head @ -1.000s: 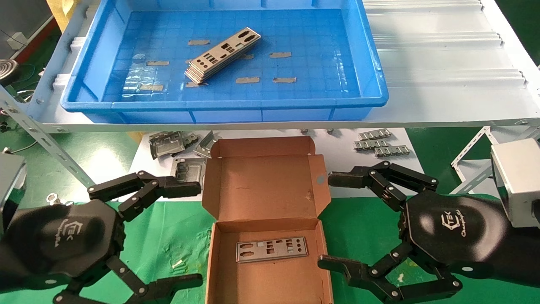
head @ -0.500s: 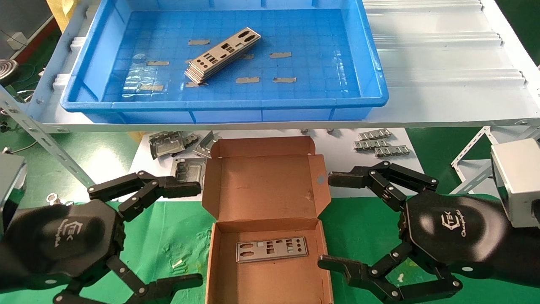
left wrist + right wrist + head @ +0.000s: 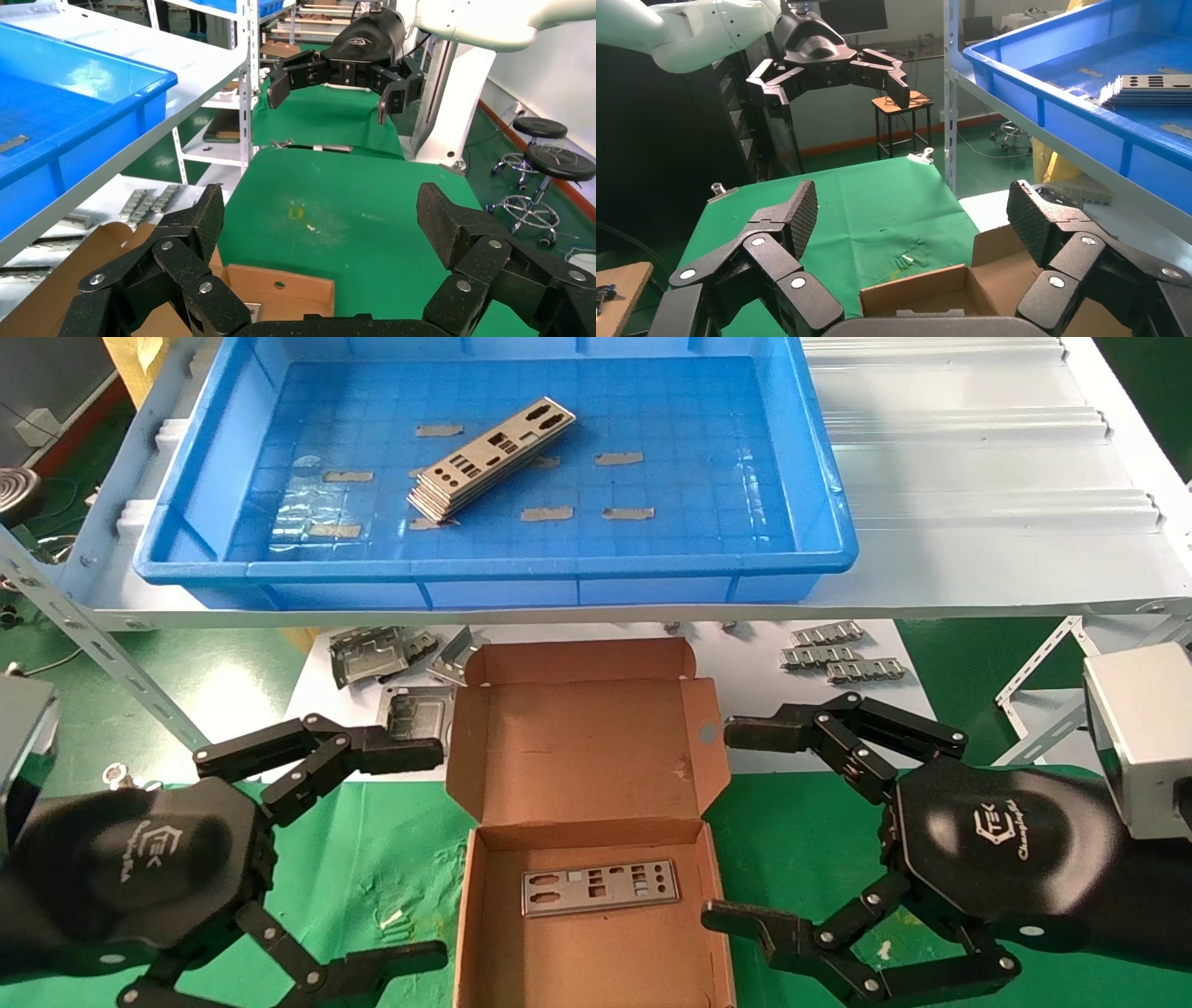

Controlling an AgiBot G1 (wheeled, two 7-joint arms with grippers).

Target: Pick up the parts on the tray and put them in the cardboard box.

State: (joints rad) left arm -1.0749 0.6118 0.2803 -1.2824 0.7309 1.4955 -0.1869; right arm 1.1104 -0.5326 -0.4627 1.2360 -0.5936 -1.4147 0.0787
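A stack of silver punched parts (image 3: 491, 458) lies slantwise in the middle of the blue tray (image 3: 494, 568) on the raised shelf; the right wrist view shows the stack (image 3: 1151, 88) inside the tray (image 3: 1046, 105). Below the shelf the cardboard box (image 3: 582, 747) stands open, with one part (image 3: 600, 887) flat on its floor. My left gripper (image 3: 436, 854) hangs open just left of the box, holding nothing. On the box's other side, my right gripper (image 3: 724, 823) is open and empty too. Each wrist view shows its own wide-spread gripper (image 3: 320, 210) (image 3: 914, 207) over the green cloth.
Dark bent brackets (image 3: 372, 649) lie on the white sheet behind the box's left corner, small ribbed strips (image 3: 838, 654) behind its right. A white ribbed panel (image 3: 968, 430) fills the shelf right of the tray. Green cloth (image 3: 372, 859) covers the table around the box.
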